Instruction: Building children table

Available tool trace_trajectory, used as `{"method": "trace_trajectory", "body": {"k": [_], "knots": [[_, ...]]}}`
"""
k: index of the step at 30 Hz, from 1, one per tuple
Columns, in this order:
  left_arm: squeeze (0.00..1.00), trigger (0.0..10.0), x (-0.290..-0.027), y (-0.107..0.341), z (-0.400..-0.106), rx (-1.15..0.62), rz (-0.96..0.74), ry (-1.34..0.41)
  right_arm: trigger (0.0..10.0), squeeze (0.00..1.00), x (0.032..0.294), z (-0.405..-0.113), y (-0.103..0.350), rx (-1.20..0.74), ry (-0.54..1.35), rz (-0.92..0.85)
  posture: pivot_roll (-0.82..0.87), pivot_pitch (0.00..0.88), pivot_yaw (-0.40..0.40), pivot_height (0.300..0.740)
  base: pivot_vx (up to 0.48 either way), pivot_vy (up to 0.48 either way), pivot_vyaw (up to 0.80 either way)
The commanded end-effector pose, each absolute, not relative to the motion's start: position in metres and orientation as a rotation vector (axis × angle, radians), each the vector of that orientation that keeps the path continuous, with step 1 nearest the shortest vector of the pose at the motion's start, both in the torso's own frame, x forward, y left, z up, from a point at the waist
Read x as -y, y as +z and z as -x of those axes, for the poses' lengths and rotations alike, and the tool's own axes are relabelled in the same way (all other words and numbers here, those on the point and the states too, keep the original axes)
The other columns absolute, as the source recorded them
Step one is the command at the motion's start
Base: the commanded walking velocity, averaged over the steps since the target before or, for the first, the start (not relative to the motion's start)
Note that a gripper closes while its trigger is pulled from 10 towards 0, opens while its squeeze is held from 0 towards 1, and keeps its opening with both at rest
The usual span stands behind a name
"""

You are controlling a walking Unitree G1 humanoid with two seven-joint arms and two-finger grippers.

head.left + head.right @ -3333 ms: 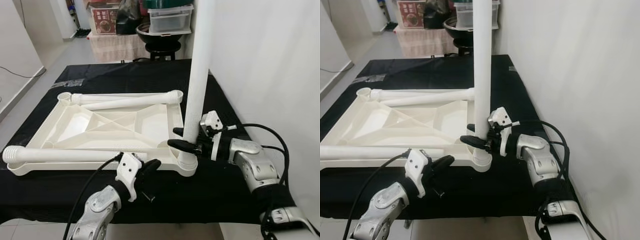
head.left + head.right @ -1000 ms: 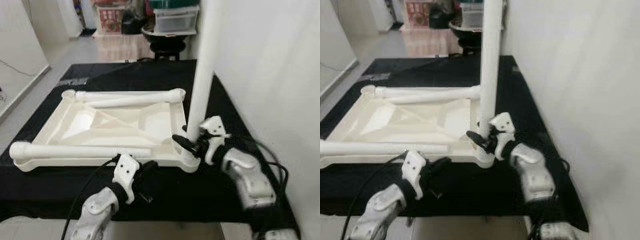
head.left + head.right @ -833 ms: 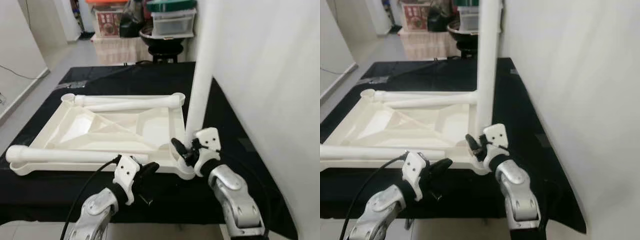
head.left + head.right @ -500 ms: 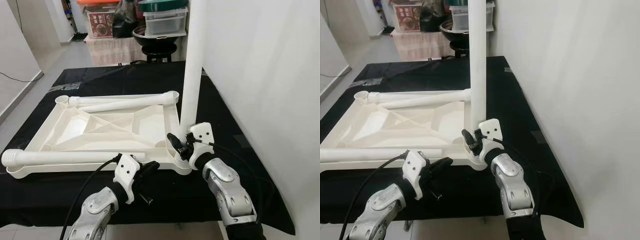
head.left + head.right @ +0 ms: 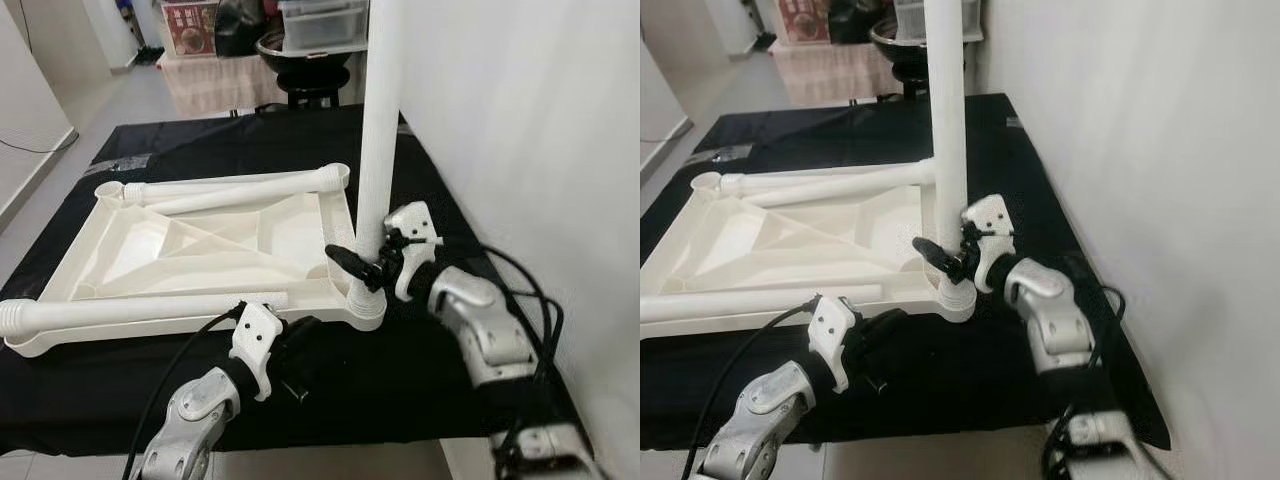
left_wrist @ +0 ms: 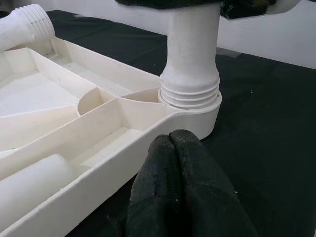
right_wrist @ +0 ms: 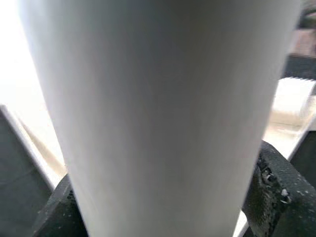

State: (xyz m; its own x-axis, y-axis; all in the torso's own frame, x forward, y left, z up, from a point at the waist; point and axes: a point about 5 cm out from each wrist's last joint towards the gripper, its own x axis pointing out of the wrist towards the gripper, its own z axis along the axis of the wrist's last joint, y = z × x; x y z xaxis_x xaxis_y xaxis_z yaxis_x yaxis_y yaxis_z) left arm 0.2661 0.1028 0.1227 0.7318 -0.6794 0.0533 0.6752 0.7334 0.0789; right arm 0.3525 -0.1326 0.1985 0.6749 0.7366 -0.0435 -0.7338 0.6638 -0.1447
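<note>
Gripping the upright white table leg (image 5: 378, 130) low down, my right end effector (image 5: 362, 262) is clamping it where it is standing in the near right corner socket of the upturned white table frame (image 5: 200, 250) on the black tabletop (image 5: 440, 190). My left end effector (image 6: 177, 163) is hovering, fingers pressed together, just short of the frame's near edge.

home room, tiled floor (image 5: 40, 165), stacked storage boxes (image 5: 320, 20)

A black cloth (image 5: 200, 150) lies beneath; storage boxes (image 5: 320, 20) stand behind.
</note>
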Motion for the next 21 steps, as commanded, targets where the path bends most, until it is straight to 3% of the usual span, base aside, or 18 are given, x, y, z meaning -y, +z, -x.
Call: {"method": "trace_trajectory", "body": {"k": [1,7,8,9,10,21], "knots": [[0.00,10.0,-0.104,0.117,-0.264,0.057,-0.053,-0.739,10.0,0.00,0.128,-0.357,0.197,-0.003,0.891,0.162,-0.08,0.091,0.024,0.740,0.000,0.000,0.00],[0.00,10.0,-0.102,0.117,-0.263,0.056,-0.053,-0.740,10.0,0.00,0.130,-0.361,0.203,-0.041,1.080,0.131,-0.07,0.089,0.019,0.740,0.000,0.000,0.00],[0.00,10.0,-0.102,0.117,-0.263,0.056,-0.053,-0.740,4.5,0.00,0.129,-0.362,0.204,-0.052,1.116,0.124,-0.07,0.089,0.019,0.740,0.000,0.000,0.00],[0.00,10.0,-0.102,0.117,-0.263,0.056,-0.053,-0.740,4.5,0.00,0.129,-0.362,0.204,-0.052,1.116,0.124,-0.07,0.089,0.019,0.740,0.000,0.000,0.00],[0.00,10.0,-0.102,0.117,-0.263,0.056,-0.053,-0.740,0.0,0.00,0.129,-0.363,0.203,-0.059,1.133,0.120,-0.06,0.089,0.017,0.740,0.000,0.000,0.00],[0.00,10.0,-0.102,0.116,-0.261,0.054,-0.048,-0.739,0.0,0.00,0.141,-0.365,0.194,-0.059,1.078,0.107,-0.07,0.092,0.020,0.740,0.000,0.000,0.00]]}}
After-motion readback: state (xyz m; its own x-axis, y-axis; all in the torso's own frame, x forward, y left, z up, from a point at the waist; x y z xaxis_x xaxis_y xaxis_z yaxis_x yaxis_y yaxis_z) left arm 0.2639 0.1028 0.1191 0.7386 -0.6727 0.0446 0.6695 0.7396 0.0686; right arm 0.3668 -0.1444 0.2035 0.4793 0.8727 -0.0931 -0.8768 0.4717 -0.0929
